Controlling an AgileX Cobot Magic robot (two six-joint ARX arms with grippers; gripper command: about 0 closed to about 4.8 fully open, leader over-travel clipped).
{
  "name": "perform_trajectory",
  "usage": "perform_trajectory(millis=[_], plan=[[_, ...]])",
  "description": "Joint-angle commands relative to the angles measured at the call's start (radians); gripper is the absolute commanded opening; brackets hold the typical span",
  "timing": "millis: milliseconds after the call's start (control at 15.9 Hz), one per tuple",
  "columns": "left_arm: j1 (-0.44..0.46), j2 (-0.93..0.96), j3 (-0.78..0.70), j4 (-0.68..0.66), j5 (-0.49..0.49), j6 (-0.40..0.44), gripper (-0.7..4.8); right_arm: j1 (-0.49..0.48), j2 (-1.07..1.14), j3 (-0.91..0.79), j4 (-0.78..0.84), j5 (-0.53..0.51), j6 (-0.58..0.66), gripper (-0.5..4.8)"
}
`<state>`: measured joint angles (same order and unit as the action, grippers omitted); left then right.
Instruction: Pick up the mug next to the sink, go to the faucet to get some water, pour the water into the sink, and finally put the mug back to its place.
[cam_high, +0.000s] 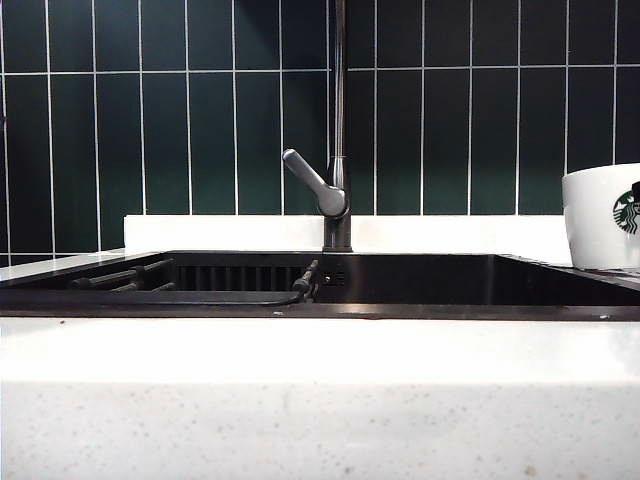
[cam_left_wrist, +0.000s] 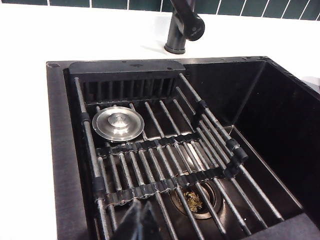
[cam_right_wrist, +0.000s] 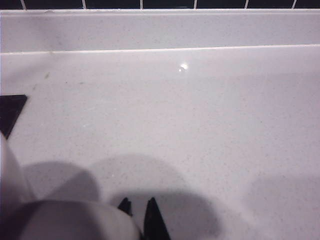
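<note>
The mug (cam_high: 603, 216), white with a green round logo, stands at the right edge of the exterior view, on the bench (cam_high: 320, 400) beside the right end of the sink (cam_high: 400, 312). Only its left portion is in frame there. In the right wrist view a pale rounded body, most likely the same mug (cam_right_wrist: 65, 220), fills the near corner, blurred by closeness.

The right hand (cam_right_wrist: 139, 212) shows as two dark fingertips just beside that pale body, over white speckled stone, with a narrow gap between them. Whether they touch or grip the mug cannot be told from this view.

The left hand (cam_left_wrist: 139, 222) hangs over the sink basin, its dark fingertips pressed together, closed on nothing. Beneath it a roll-up drying rack (cam_left_wrist: 165, 165) of metal rods spans the basin. A round metal stopper (cam_left_wrist: 118, 123) rests on the rack near the back wall. A drain strainer (cam_left_wrist: 197, 200) holding some debris shows through the rods.

The faucet (cam_high: 338, 170) rises behind the sink at mid-length, lever slanted to the left. Dark green tiles (cam_high: 200, 120) cover the wall behind.
</note>
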<state>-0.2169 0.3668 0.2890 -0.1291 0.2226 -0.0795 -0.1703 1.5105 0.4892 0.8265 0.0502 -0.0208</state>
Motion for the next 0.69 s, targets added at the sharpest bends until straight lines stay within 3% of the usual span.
perform_trajectory(millis=[63,189,441,694], plan=[[-0.001,0.0,0.001,-0.005,-0.001,0.0,-0.04,0.0,0.012,0.04,0.082,-0.002,-0.01,0.05],[-0.001,0.0,0.001,-0.005,-0.001,0.0,-0.04,0.0,0.011,0.04,0.091,0.003,-0.01,0.66],[-0.001,0.0,0.001,-0.005,-0.001,0.0,-0.04,0.0,0.01,0.039,0.083,0.042,-0.01,0.68],[-0.001,0.0,0.001,-0.005,-0.001,0.0,-0.04,0.0,-0.087,0.037,-0.056,0.056,-0.01,0.95]])
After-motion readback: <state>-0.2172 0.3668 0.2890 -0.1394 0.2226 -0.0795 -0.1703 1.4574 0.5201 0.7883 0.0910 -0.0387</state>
